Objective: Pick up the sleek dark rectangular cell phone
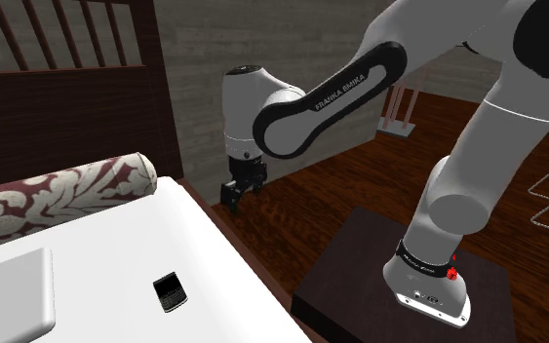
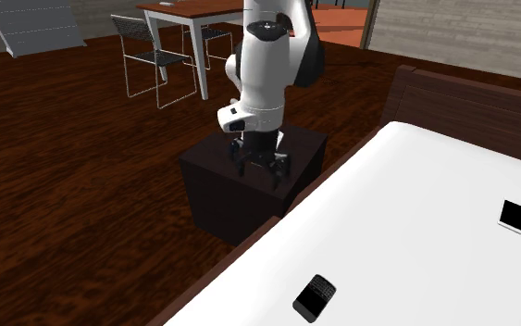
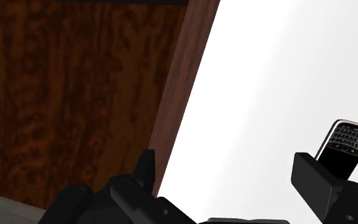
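Cell phone (image 2: 315, 297) — long axis roughly parallel to bed (image 2: 415, 231) edge.

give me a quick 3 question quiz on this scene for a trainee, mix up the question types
1. True or false: the hand is clasping the phone.
2. Pick one. The phone is: A) lying flat on the white bed, B) standing on its edge, C) gripped in the hand.
3. Fill the gap: in the wrist view the hand's fingers stand ____.

Key: 1 false; 2 A; 3 apart.
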You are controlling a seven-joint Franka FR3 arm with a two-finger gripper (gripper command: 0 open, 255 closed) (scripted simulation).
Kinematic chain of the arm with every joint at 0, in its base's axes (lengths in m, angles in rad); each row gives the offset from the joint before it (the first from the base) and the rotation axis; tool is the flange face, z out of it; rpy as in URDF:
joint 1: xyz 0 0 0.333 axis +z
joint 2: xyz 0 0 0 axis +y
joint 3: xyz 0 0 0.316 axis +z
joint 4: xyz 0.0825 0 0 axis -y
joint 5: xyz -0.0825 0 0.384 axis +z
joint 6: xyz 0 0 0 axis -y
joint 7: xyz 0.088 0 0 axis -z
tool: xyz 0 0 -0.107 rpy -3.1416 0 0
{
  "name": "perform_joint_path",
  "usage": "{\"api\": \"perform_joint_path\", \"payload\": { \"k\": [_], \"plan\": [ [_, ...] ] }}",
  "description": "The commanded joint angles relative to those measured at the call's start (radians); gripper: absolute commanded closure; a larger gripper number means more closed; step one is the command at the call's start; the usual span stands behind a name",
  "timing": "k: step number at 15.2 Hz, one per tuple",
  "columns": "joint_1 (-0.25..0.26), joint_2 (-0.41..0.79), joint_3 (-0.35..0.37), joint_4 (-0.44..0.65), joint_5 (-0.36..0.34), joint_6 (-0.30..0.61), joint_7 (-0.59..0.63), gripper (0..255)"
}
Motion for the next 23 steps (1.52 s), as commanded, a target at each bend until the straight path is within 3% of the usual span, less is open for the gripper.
{"api": "perform_joint_path", "payload": {
  "k": [1,6,12,21,23],
  "plan": [
    [0.000,0.076,0.018,0.028,-0.030,0.037,0.055,0],
    [0.035,0.285,0.038,0.147,-0.138,0.095,0.211,0],
    [0.127,0.529,0.005,0.332,-0.250,0.123,0.361,0],
    [0.286,0.877,-0.061,0.702,-0.316,0.095,0.477,0],
    [0.291,0.895,-0.068,0.705,-0.322,0.111,0.480,0]
  ]
}}
